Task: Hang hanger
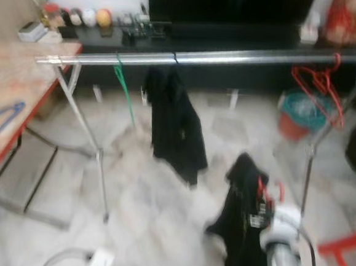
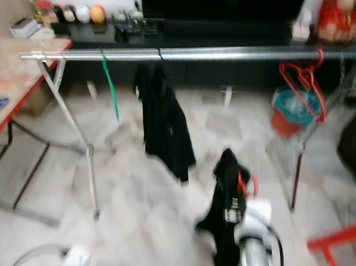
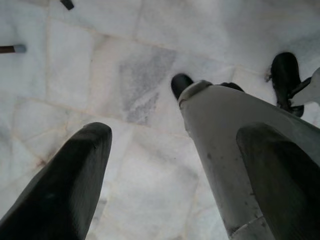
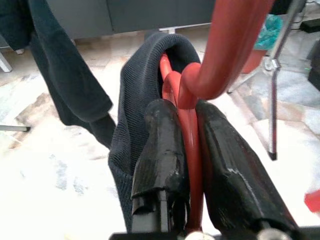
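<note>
My right gripper [image 4: 184,131] is shut on a red hanger [image 4: 227,45] that carries a dark garment [image 1: 240,218], held low in front of the silver clothes rail [image 1: 208,56]. Its red hook [image 1: 271,188] pokes up above my wrist. On the rail hang another black garment [image 1: 177,128], a green hanger [image 1: 125,87] and several empty red hangers [image 1: 322,83] near the right end. My left gripper [image 3: 170,170] hangs open above the marble floor, next to my grey leg [image 3: 220,130].
A wooden table [image 1: 9,83] with a red edge stands at the left, a blue hanger [image 1: 0,119] on it. A black TV cabinet [image 1: 234,45] runs behind the rail. A teal and red bucket [image 1: 300,113] sits at the right. A red frame [image 1: 340,260] is at the lower right.
</note>
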You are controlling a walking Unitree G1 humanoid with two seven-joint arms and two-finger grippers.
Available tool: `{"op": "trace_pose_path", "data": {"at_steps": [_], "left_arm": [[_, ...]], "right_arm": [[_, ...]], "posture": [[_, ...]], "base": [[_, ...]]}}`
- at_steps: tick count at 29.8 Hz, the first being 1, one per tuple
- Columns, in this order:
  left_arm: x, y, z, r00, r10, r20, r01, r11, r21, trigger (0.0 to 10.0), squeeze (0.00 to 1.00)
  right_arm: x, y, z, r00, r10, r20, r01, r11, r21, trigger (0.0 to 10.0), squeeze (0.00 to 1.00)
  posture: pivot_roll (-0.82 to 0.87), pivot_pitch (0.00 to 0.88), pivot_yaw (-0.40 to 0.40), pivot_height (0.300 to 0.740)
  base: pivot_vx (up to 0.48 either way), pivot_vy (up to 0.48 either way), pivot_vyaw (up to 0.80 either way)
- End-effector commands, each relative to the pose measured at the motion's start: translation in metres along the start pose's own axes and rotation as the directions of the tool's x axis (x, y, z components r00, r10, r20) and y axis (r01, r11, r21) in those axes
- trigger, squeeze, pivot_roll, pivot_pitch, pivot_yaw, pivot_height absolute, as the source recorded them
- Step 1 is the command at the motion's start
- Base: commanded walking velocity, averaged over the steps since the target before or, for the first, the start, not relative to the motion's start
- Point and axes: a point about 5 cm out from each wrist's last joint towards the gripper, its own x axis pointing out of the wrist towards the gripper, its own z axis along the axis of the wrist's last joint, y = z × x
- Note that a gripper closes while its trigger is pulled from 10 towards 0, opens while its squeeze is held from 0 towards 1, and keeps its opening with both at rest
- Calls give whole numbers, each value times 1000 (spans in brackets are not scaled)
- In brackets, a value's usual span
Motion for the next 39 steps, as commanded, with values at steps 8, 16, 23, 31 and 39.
{"op": "trace_pose_path", "data": {"at_steps": [8, 16, 23, 31, 39], "left_arm": [[-2, 3, -8, 999, 7, -32, -7, 1000, 3, 10000, 0], [-2, 4, -8, 999, 8, -32, -8, 1000, 4, 10000, 0], [-2, 4, -8, 1000, 9, -30, -9, 1000, 1, 10000, 0], [-2, 3, -8, 999, 17, -30, -17, 1000, -10, 10000, 0], [-2, 4, -8, 999, 33, -26, -34, 999, -35, 10000, 0]], "right_arm": [[4, 4, 8, 999, 9, 40, -9, 1000, 3, 10000, 0], [5, 5, 9, 999, 12, 39, -12, 1000, 3, 10000, 0], [5, 5, 9, 999, 18, 39, -18, 1000, 1, 10000, 0], [9, 6, 13, 994, 102, 37, -100, 994, -46, 10000, 0], [15, 4, 25, 978, 201, 50, -196, 976, -92, 10000, 0]], "posture": [[-38, 29, 42, 740], [-38, 28, 43, 740], [-38, 28, 42, 740], [-38, 29, 40, 740], [-34, 29, 38, 740]], "base": [[-269, 0, 0], [-277, 0, 0], [-241, 0, 0], [0, 0, 0], [0, 0, 0]]}}
